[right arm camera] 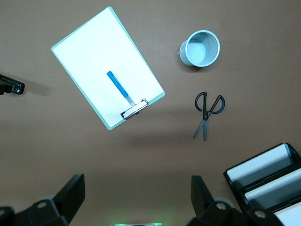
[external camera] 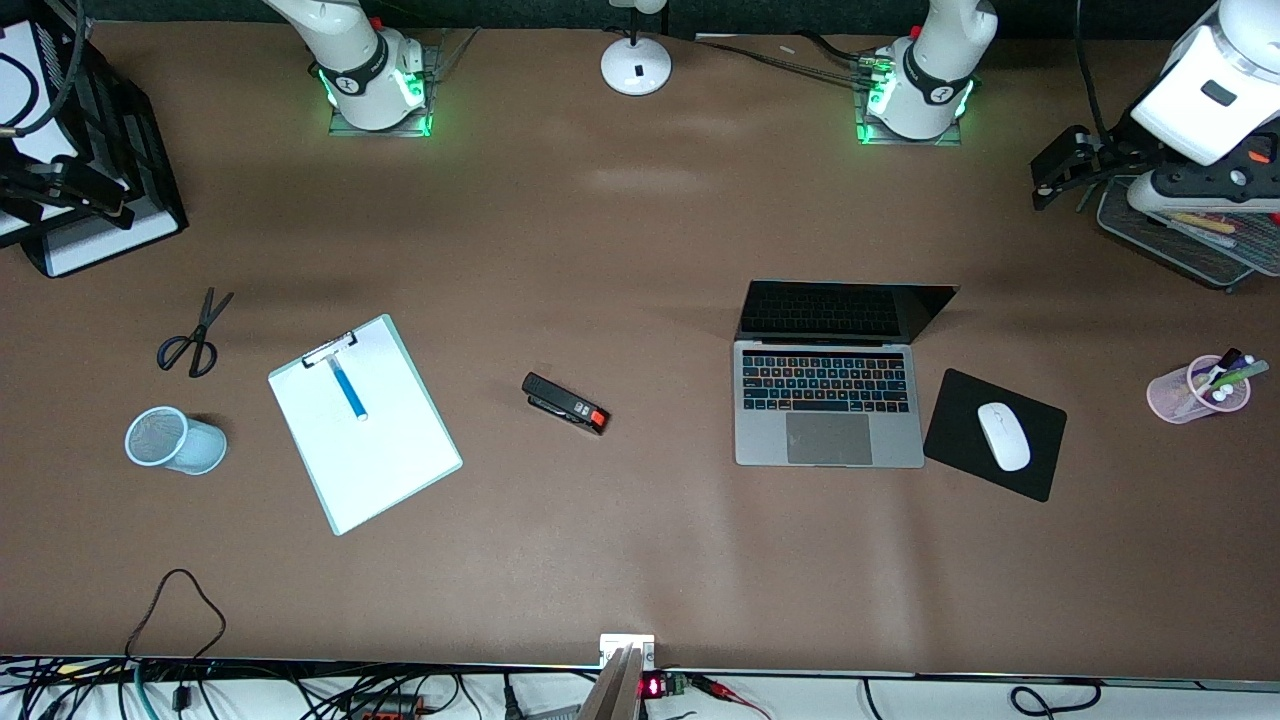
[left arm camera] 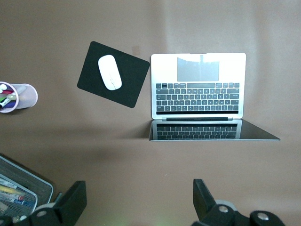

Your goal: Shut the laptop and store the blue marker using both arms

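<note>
The laptop (external camera: 828,400) stands open on the brown table (external camera: 640,560) toward the left arm's end, its dark screen raised and tilted back, keys and trackpad exposed. Just beside it, toward the left arm's end, lies a black mouse pad (external camera: 960,440) carrying a white mouse (external camera: 1003,436); pad and laptop edge appear close to touching, though the front view does not settle contact. Further toward that end a translucent pink cup (external camera: 1190,395) holds several pens. The blue marker (external camera: 349,388) lies flat on a white clipboard (external camera: 380,450) toward the right arm's end, its upper end just below the metal clip. Black-handled scissors (external camera: 193,340) lie farther from the front camera than a pale blue mesh cup (external camera: 175,440), which stands upright; both are near the clipboard, apart from it. A black stapler with a red end (external camera: 565,403) sits between clipboard and laptop, well apart from each. The left gripper (left arm camera: 138,202) hangs high over bare table near the laptop's raised screen, jaws spread wide and holding nothing. The right gripper (right arm camera: 136,200) hangs high over bare table near the clip end of the clipboard, jaws likewise at full spread and empty. A black tray stack (right arm camera: 268,181) with white sheets stands at the right arm's end; a mesh tray (external camera: 1180,240) with markers stands at the left arm's end.
</note>
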Controlling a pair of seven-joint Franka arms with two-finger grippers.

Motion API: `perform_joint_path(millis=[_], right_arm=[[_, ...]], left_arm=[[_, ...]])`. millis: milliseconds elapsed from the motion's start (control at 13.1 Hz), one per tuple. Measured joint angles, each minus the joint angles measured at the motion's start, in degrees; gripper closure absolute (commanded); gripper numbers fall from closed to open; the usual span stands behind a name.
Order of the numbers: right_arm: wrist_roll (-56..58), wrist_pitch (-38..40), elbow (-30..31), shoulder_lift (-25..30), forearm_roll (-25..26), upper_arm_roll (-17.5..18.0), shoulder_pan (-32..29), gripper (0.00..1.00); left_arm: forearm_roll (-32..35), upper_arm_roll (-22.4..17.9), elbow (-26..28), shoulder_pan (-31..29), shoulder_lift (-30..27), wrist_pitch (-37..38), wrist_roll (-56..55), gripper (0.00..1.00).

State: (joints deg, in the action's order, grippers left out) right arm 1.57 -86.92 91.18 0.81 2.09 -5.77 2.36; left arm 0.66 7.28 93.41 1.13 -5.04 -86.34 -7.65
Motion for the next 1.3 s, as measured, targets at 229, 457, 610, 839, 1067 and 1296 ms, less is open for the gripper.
perform_joint_path(millis=[229, 457, 610, 839, 1067, 1296], right_arm=[[0.00, -1.18, 0.19, -3.12, -0.24, 0.42, 0.44, 0.00], [0.00, -5.75, 0.27, -7.67, -0.24, 0.51, 2.41, 0.00], [0.00, -8.28, 0.32, -11.32, -0.24, 0.53, 2.62, 0.00], [3.16, -9.67, 0.36, -17.02, -0.25, 0.56, 2.89, 0.00], [4.51, -13.26, 0.40, -22.66, -0.25, 0.58, 3.91, 0.00], [6.69, -17.74, 0.43, -27.51, -0.25, 0.60, 4.31, 0.00]], left_arm=[[-0.11, 1.16, 3.30, 0.04, 0.44, -0.03, -0.04, 0.00], [-0.24, 3.18, 7.05, 0.11, 2.89, -1.75, -0.04, 0.00], [-0.26, 4.54, 11.48, 0.15, 4.02, -6.54, -0.07, 0.00], [-0.27, 6.49, 16.31, 0.19, 4.15, -10.49, -0.17, 0.00], [-0.27, 7.51, 21.67, 0.21, 3.33, -15.85, -0.21, 0.00], [-0.27, 8.80, 27.08, 0.20, 1.87, -20.38, -0.77, 0.00]])
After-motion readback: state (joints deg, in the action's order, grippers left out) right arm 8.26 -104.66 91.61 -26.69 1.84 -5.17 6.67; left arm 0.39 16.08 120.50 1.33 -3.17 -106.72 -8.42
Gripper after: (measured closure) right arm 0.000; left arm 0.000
